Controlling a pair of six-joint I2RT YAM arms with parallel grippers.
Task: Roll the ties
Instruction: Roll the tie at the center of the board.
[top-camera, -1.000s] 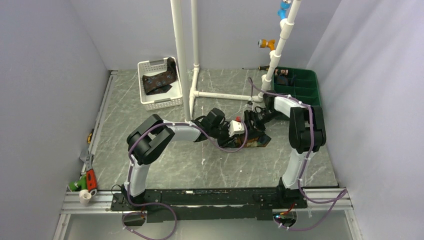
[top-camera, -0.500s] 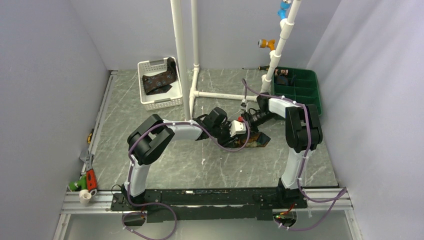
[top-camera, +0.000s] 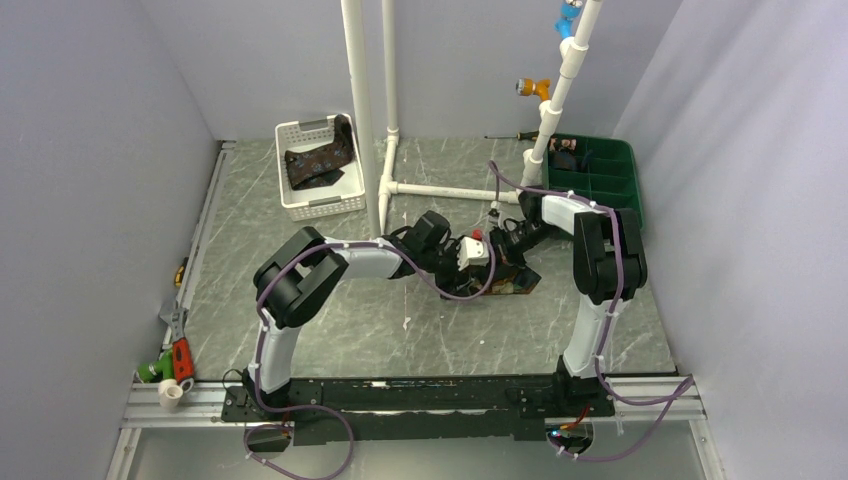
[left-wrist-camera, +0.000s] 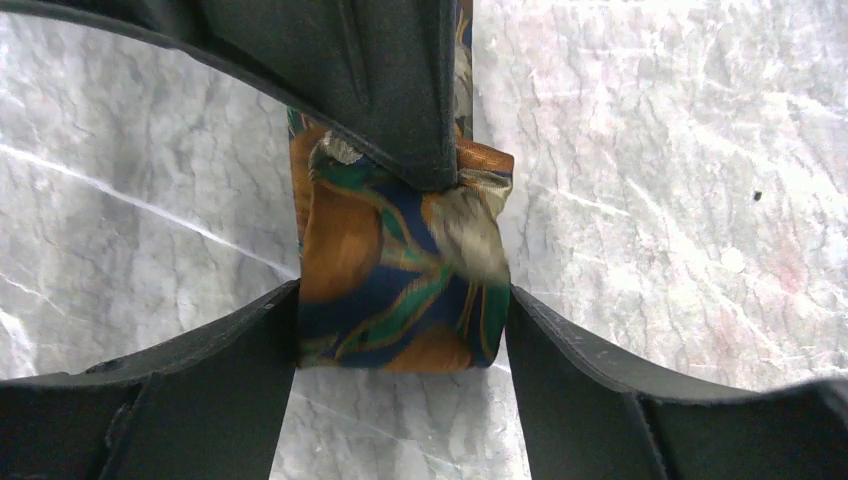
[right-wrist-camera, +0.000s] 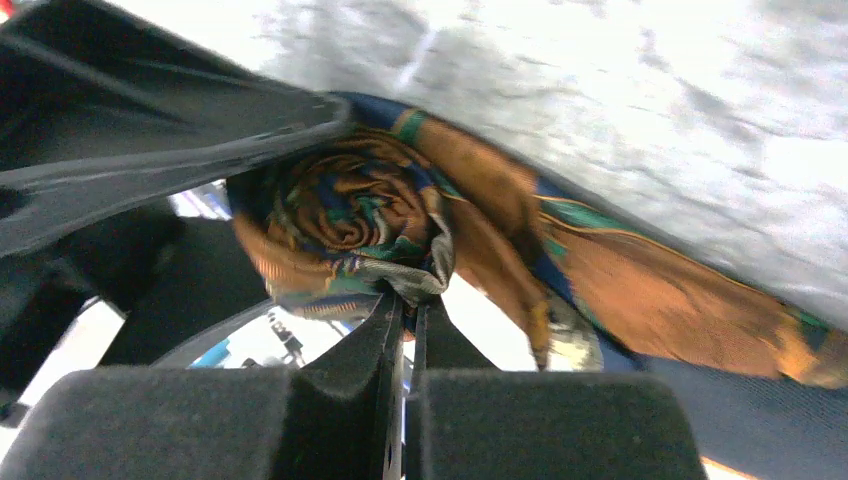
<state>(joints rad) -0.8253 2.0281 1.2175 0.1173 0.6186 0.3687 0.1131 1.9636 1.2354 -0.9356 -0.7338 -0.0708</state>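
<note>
Aluminium rail (top-camera: 420, 393) is running along the near edge of the grey marbled table (top-camera: 400, 330), carrying both arm bases, with a red-handled tool (top-camera: 181, 357) lying by its left end. Both arms are reaching inward and meeting at mid-table, where the orange-and-teal tie (left-wrist-camera: 390, 280) is sitting as a tight roll with its unrolled length trailing flat on the table. The left gripper (left-wrist-camera: 403, 295) is straddling the roll with its jaws standing wide, each finger (left-wrist-camera: 200, 400) just meeting one end of the roll; whether they are pressing it or merely touching cannot be told. The right gripper (right-wrist-camera: 403, 300) is coming at the roll from the opposite side, its jaws drawn together and pinching a fold of fabric at the rim of the spiral. Further back on the left, a white basket (top-camera: 300, 205) is holding the second tie (top-camera: 320, 165), dark with small pale motifs, lying loosely folded. A white pipe frame (top-camera: 362, 120) is standing between, and a green compartment tray (top-camera: 610, 185) is sitting at the far right corner.
</note>
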